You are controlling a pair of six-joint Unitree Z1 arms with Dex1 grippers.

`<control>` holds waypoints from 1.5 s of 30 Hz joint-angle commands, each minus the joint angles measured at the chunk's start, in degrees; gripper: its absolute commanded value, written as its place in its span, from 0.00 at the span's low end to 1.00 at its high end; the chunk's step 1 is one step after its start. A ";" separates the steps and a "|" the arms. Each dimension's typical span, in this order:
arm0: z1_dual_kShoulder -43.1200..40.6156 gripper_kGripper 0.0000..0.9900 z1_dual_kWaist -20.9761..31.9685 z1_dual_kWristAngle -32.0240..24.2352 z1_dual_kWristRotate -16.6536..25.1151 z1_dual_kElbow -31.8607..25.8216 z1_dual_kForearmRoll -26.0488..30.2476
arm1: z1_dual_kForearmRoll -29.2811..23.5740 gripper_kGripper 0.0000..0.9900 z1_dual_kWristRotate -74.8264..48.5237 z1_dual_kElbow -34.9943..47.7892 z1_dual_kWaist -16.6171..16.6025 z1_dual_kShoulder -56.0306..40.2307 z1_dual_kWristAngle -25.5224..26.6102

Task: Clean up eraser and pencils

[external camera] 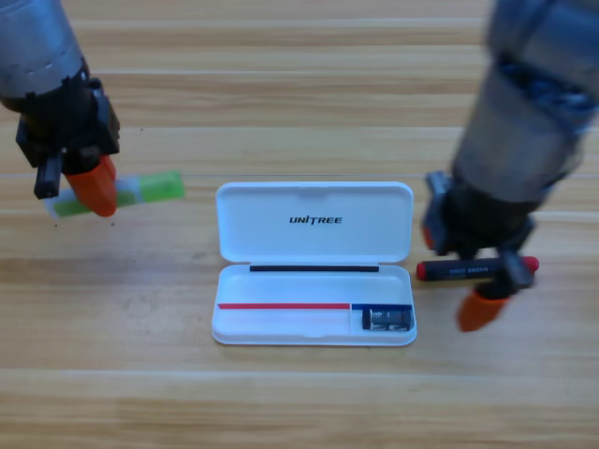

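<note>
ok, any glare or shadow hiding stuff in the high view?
High view: no glare on the white case, eraser inside shows plainly; left end effector partly covers the green pencil, right end effector partly covers the black pencil; only faint shadows beneath both.

Eraser [387, 320]: dark block, lower centre-right. Green pencil [140, 192]: held up in the left end effector, upper left. Black pencil [468, 270], red ends: lying flat, right.

A light wooden table [281, 112] with plank grain is seen. The open white case [314, 234] is laid on it mid-table, the green pencil [154, 189] held above it off left, the black pencil [468, 270] just right.
</note>
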 commanded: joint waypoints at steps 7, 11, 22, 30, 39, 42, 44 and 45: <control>2.53 0.00 -12.84 0.23 -4.01 -5.14 2.08 | -5.61 0.91 -9.53 7.55 -14.14 6.54 -3.78; 5.95 0.00 -16.18 0.14 -5.24 -6.55 2.08 | -7.37 0.91 -11.11 4.91 -15.81 10.50 -3.87; 14.13 0.00 -20.31 -0.29 -6.39 -8.66 1.38 | -7.72 0.91 -12.69 -4.14 -15.99 19.38 -2.73; 16.94 0.00 -21.10 -0.29 -7.53 -9.19 1.02 | -4.38 0.36 -14.36 -4.05 -15.99 20.43 -2.55; 17.99 0.00 -21.19 -0.56 -7.97 -9.10 0.50 | -4.12 0.00 -14.27 -0.71 -15.99 17.88 -1.41; 18.35 0.00 -21.19 -0.65 -8.15 -9.10 0.41 | -4.12 0.00 -13.92 -0.62 -15.99 17.00 -1.41; 18.70 0.00 -21.19 -0.73 -8.15 -9.10 0.14 | -4.12 0.00 -13.48 -0.71 -15.99 16.12 -1.32; 18.87 0.00 -21.19 -0.73 -8.15 -9.10 -0.03 | -4.12 0.00 -12.87 -0.89 -15.99 15.51 -1.41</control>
